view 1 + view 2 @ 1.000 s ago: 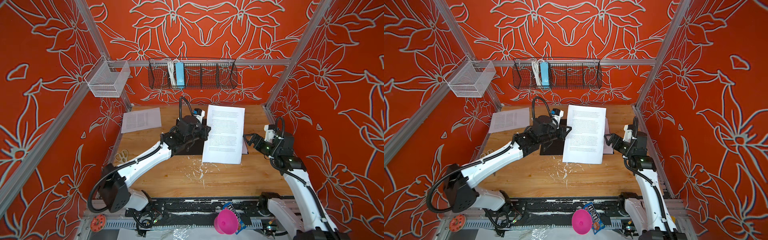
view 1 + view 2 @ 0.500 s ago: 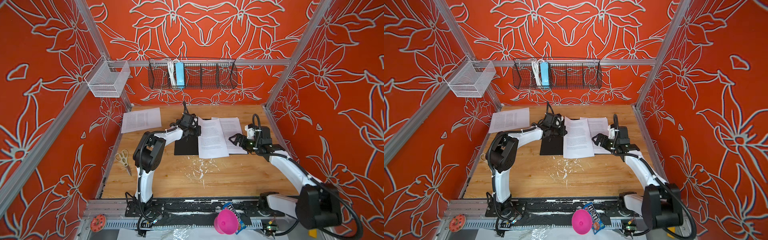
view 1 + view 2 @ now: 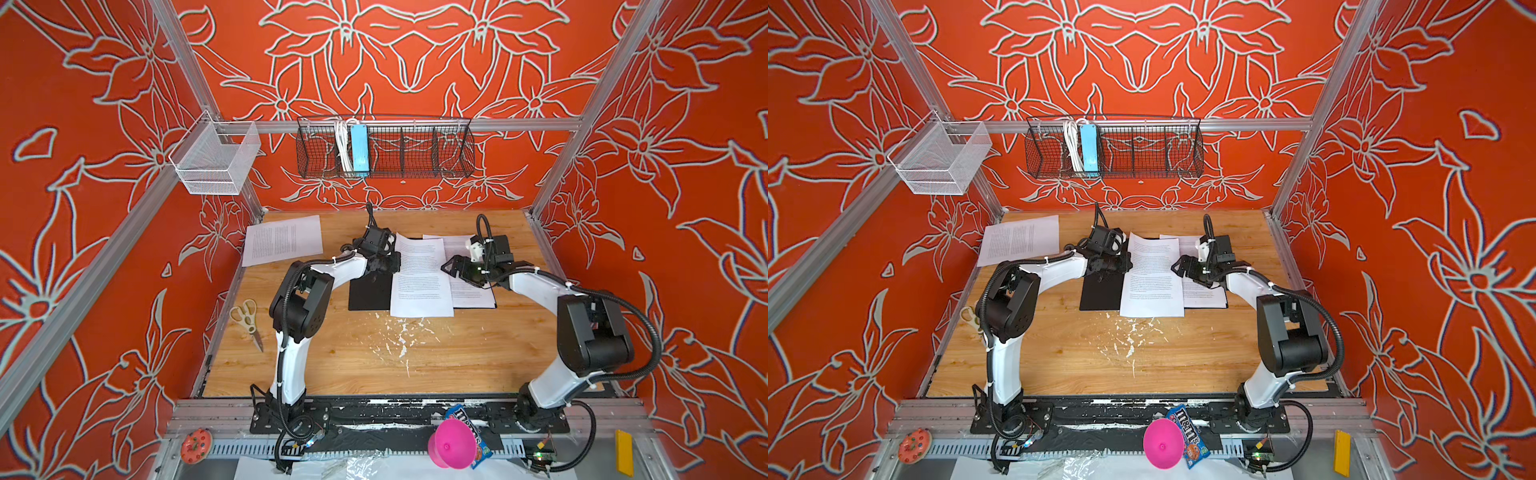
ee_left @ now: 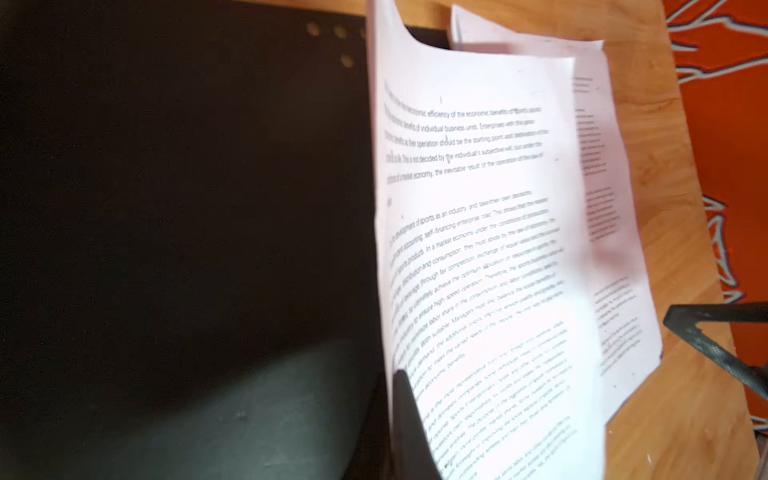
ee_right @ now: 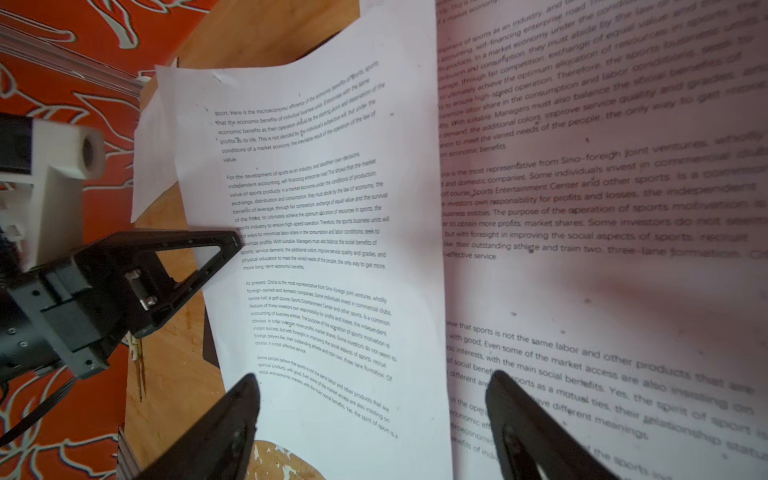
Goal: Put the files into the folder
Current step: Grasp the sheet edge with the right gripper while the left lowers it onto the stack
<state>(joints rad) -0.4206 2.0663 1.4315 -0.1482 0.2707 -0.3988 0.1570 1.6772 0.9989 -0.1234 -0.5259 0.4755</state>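
Lowered printed sheet (image 3: 420,278) curled over black folder (image 3: 370,296); left tool (image 3: 392,264) tight on its edge, right tool (image 5: 370,384) apart.

A robotics lab test cell: aluminium framing (image 3: 519,124) lined with orange floral-print panels (image 3: 415,50), two arms (image 3: 291,361) bolted to a black base rail (image 3: 395,415) at a wooden surface (image 3: 457,365), with wire baskets (image 3: 415,149) hung behind.

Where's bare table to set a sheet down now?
Free: front tabletop between the arm bases, bordered behind by folder and top sheet. Crowded: mid-back, where left end effector pinches that sheet and right end effector hovers open; scissors by left edge.
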